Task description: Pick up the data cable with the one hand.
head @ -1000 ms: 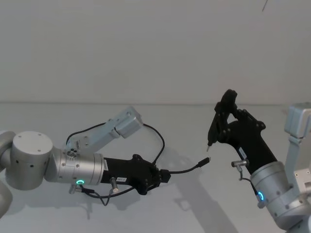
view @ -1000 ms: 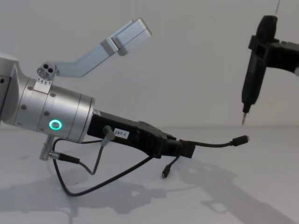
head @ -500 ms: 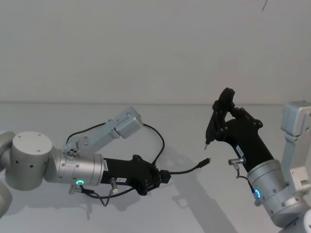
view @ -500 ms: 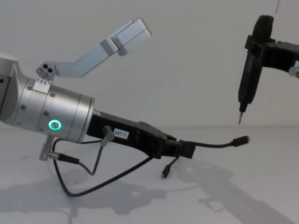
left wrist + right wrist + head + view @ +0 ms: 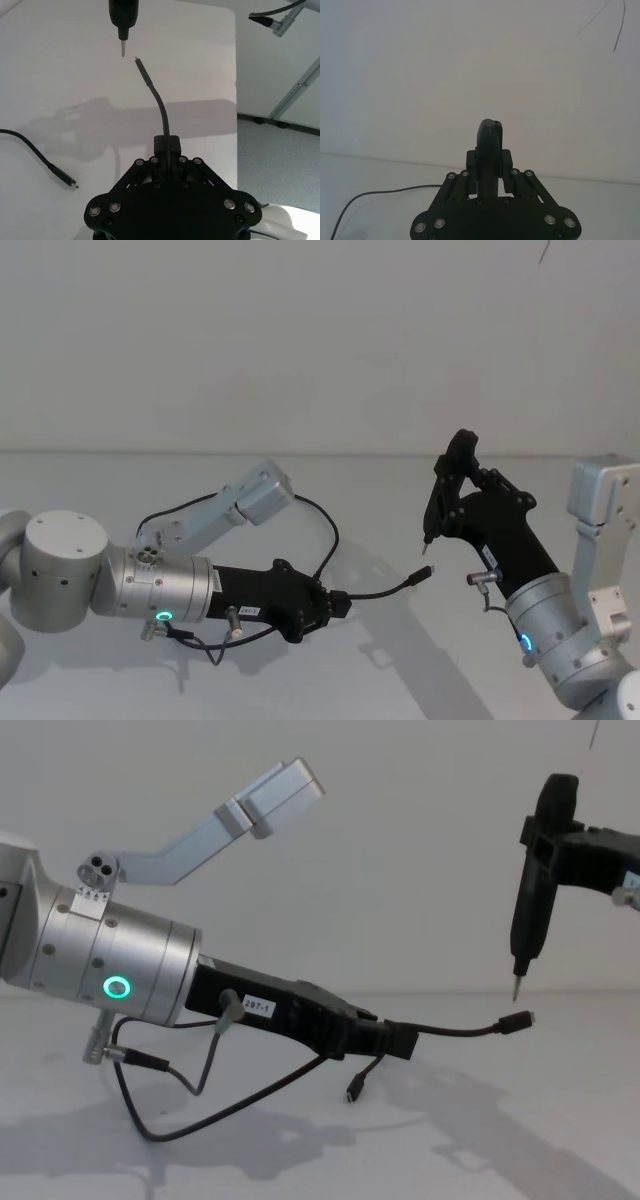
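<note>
My left gripper (image 5: 340, 605) (image 5: 400, 1042) is shut on the data cable (image 5: 385, 590) (image 5: 455, 1031) and holds it above the white table. One short stretch sticks out past the fingers to a small plug (image 5: 518, 1020). The rest loops back under the arm, and its other plug (image 5: 353, 1095) hangs near the table. In the left wrist view the cable (image 5: 161, 107) rises from the left gripper (image 5: 167, 145) towards the tool tip. My right gripper (image 5: 452, 490) (image 5: 562, 845) is shut on a slim black tool (image 5: 530, 910) whose metal tip hangs just above the free plug.
A short black lead (image 5: 150, 1065) with silver plugs hangs under the left wrist, and a silver camera bracket (image 5: 270, 805) juts up above it. In the left wrist view the table's edge (image 5: 235, 75) lies to the right, with floor past it. A white wall stands behind.
The right arm has shifted a little to the left and lowered, bringing the tool tip closer to the cable's free plug. The left arm and cable have stayed still.
</note>
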Available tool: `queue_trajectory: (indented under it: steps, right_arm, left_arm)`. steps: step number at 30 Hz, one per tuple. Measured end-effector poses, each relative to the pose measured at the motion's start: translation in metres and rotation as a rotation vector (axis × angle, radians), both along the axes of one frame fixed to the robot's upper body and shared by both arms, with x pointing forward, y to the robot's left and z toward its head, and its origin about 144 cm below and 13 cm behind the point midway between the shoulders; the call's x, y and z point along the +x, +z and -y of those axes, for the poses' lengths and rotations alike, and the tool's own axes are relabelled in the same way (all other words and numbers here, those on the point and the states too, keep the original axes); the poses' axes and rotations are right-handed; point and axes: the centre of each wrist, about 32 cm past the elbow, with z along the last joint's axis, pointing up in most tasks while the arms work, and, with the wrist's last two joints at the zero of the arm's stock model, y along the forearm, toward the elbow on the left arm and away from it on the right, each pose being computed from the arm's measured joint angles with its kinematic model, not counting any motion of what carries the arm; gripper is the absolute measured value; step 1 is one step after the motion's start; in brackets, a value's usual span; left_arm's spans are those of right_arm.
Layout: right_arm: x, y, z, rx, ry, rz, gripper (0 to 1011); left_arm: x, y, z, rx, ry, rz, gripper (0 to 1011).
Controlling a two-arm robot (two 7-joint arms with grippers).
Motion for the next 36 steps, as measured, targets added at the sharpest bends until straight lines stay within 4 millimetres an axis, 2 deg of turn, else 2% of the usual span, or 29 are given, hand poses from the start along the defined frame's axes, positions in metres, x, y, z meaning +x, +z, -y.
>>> queue_trajectory:
  steps: [12,36]
  right_arm:
    - [0.001,-0.003,0.004,-0.027,0.0,-0.01,279]
    - [-0.008,0.005,0.011,-0.045,0.027,-0.023,279]
  left_arm:
    - [0.0,0.0,0.0,0.0,0.0,0.0,48]
    - [0.0,0.0,0.0,0.0,0.0,0.001,48]
